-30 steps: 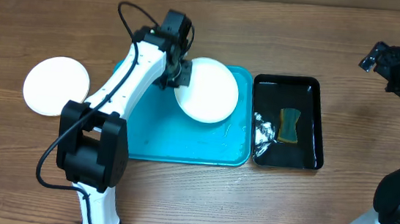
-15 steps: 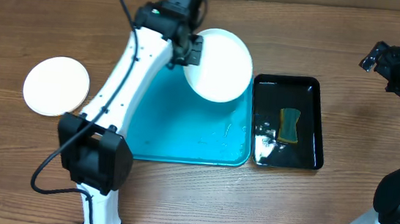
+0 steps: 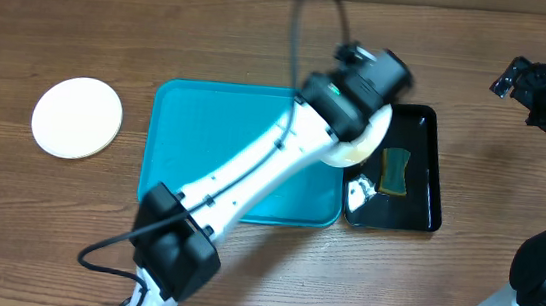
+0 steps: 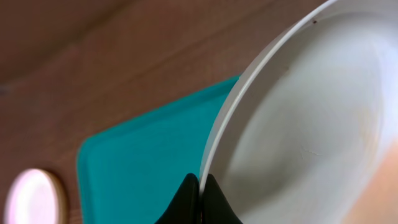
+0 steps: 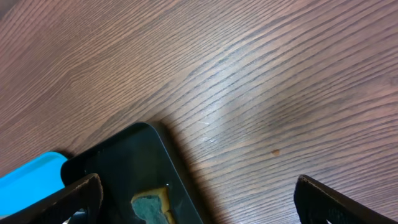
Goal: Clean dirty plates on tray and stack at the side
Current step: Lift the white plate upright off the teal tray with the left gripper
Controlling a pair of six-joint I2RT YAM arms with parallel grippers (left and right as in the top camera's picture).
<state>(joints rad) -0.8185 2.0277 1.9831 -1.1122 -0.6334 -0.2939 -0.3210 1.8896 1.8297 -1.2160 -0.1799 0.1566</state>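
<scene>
My left gripper (image 3: 362, 109) is shut on the rim of a white plate (image 3: 366, 142) and holds it tilted in the air over the seam between the turquoise tray (image 3: 232, 159) and the black tray. In the left wrist view the two black fingertips (image 4: 189, 190) pinch the thin rim of the plate (image 4: 298, 124), with the tray (image 4: 143, 168) below. A second white plate (image 3: 77, 117) lies on the table left of the tray. At the far right my right gripper (image 3: 538, 93) hangs open with nothing in it; its view shows wide-apart fingers (image 5: 74, 199).
A black tray (image 3: 426, 128) holding water and a yellow-green sponge (image 3: 395, 172) sits right of the turquoise tray. The left arm stretches diagonally across the turquoise tray from its base (image 3: 173, 254). Bare wooden table lies under the right gripper (image 5: 205, 205).
The left arm has swung right with the plate, from the back of the turquoise tray to the black tray's left edge. The right arm has not moved.
</scene>
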